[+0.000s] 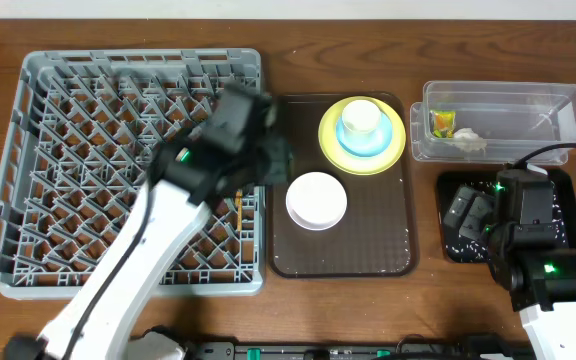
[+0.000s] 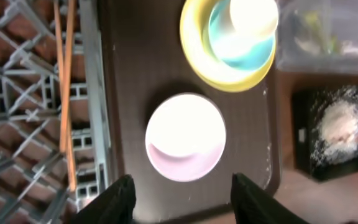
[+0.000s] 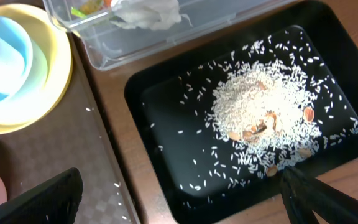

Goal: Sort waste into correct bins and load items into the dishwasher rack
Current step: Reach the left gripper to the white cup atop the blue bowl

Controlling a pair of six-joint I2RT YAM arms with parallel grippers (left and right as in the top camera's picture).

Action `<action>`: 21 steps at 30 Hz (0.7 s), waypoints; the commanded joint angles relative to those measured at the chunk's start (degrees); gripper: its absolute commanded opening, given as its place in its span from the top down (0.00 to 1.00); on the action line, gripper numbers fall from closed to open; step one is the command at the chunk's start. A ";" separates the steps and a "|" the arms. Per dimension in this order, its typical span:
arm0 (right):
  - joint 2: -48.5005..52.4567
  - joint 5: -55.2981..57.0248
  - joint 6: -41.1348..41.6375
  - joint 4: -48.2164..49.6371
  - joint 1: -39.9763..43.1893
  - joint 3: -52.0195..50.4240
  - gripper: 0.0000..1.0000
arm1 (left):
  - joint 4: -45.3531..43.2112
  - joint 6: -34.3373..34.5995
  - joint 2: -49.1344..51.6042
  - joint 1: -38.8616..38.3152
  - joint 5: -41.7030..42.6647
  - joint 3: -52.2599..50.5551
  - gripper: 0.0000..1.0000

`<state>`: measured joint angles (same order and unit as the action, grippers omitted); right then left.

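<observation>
Left end effector [image 2: 182,186] spread, empty, above brown tray's [image 2: 135,62] edge; right end effector [image 3: 180,175] likewise released.

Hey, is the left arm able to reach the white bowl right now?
Probably yes. The left gripper hangs right by the white bowl, jaws apart, and nothing covers the bowl on the brown tray.

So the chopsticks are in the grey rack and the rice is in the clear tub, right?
Not quite. The rice sits in the black tray, not the clear tub, which holds the wrapper and tissue; the right wrist view shows it. The chopsticks are in the grey rack, yes.
</observation>
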<state>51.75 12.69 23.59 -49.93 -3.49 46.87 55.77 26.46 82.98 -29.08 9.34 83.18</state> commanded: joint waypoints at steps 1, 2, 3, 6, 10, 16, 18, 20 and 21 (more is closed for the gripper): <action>0.00 0.79 -0.52 -0.02 0.31 0.26 0.01 | 6.56 -4.39 8.87 -3.13 -7.34 13.27 0.47; 0.00 0.79 -0.52 -0.02 0.31 0.26 0.01 | 7.69 -5.05 10.95 -3.87 -8.44 15.91 0.47; 0.00 0.79 -0.52 -0.02 0.31 0.26 0.01 | 8.11 -5.73 12.94 -4.70 -9.29 18.38 0.47; 0.00 0.79 -0.52 -0.02 0.31 0.26 0.01 | 4.48 -7.50 16.35 -6.69 -10.01 21.09 0.48; 0.00 0.79 -0.52 -0.02 0.31 0.26 0.01 | -2.58 -8.90 18.69 -8.83 -10.03 21.07 0.52; 0.00 0.79 -0.52 -0.02 0.31 0.26 0.01 | -9.92 -8.87 21.29 -11.54 -10.03 21.03 0.53; 0.00 0.79 -0.52 -0.02 0.31 0.26 0.01 | -11.65 -8.90 22.23 -12.31 -10.03 21.03 0.53; 0.00 0.79 -0.52 -0.02 0.31 0.26 0.01 | -12.87 -8.90 23.06 -12.81 -10.05 21.03 0.53; 0.00 0.79 -0.52 -0.02 0.31 0.26 0.01 | -13.53 -8.92 23.56 -12.98 -10.03 21.03 0.53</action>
<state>51.75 12.69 23.59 -49.91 -3.49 46.87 43.07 18.74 104.77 -41.52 0.43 102.91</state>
